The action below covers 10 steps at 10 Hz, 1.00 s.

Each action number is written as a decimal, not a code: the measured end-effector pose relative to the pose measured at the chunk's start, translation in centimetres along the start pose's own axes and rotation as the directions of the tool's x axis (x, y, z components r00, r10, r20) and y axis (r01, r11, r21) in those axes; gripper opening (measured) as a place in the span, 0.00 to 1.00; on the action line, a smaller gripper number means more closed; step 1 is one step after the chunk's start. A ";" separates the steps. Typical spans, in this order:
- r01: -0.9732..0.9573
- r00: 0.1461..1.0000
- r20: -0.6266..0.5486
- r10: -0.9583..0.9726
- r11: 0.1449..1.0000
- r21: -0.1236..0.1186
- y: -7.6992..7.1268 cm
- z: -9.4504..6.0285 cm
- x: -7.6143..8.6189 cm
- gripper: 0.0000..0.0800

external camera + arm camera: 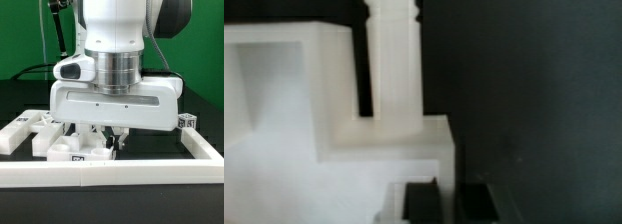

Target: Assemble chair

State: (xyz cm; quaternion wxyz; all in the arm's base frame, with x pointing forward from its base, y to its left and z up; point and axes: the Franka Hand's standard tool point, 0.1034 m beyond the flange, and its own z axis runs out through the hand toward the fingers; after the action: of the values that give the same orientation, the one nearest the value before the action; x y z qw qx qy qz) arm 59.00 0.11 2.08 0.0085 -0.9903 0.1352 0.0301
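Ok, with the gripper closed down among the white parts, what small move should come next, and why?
Probably a short, slow lift. The gripper sits low among the chair parts, jaws shut, at the edge of a white part in the wrist view. Whether that edge is pinched is unclear, so a small rise would show it.

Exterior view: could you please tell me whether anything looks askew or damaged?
Nothing looks damaged or spilled. The white blocky plastic chair parts lie loose at mixed angles inside the long white border rail, and one small tagged white cube sits apart toward the exterior view's right.
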 end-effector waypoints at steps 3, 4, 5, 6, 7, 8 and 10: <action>0.236 0.972 0.010 -0.236 0.972 0.003 -3.6 0.1 -1.6 0.04; 0.243 0.970 0.011 -0.243 0.970 0.005 -4.4 0.2 -1.9 0.04; 0.239 0.971 0.011 -0.239 0.971 0.007 -4.3 0.2 -1.8 0.04; 0.239 0.971 0.011 -0.239 0.971 0.007 -4.2 0.2 -1.8 0.04; 0.239 0.971 0.011 -0.239 0.971 0.007 -4.3 0.2 -1.8 0.04; 0.243 0.970 0.007 -0.243 0.970 0.005 -4.5 0.2 -1.9 0.04; 0.287 0.958 -0.016 -0.287 0.958 0.004 -6.7 0.2 -2.3 0.04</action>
State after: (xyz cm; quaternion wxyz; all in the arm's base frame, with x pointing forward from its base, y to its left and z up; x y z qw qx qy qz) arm 58.53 7.23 2.08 0.0146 -0.9996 -0.0097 0.0206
